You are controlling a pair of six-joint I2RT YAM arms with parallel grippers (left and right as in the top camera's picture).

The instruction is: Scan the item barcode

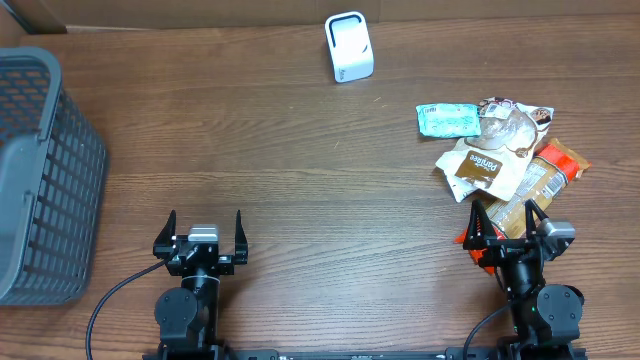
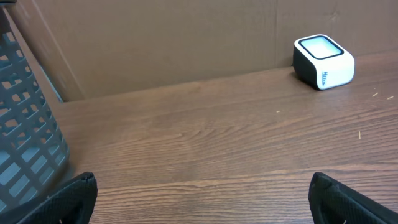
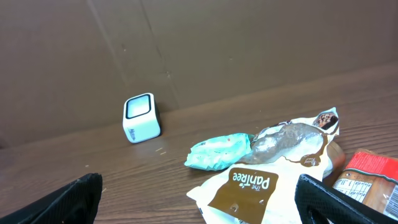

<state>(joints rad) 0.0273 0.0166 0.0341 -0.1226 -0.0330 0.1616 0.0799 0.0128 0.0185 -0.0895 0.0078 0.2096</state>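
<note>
The white barcode scanner (image 1: 349, 47) stands at the table's far edge, and both wrist views show it too (image 2: 323, 62) (image 3: 142, 117). A pile of snack items lies at the right: a teal packet (image 1: 447, 119) (image 3: 219, 151), a white and brown Pantree packet (image 1: 480, 168) (image 3: 252, 185) with a clear window (image 1: 512, 128), and an orange packet (image 1: 555, 168). My right gripper (image 1: 503, 215) (image 3: 199, 186) stands open at the pile's near edge, holding nothing. Over bare wood at the near left, my left gripper (image 1: 205, 222) (image 2: 202, 186) is open and empty.
A grey plastic basket (image 1: 40, 180) (image 2: 25, 143) fills the left side of the table. A cardboard wall (image 2: 161, 43) runs behind the scanner. A red wrapper (image 1: 466, 240) shows under the right arm.
</note>
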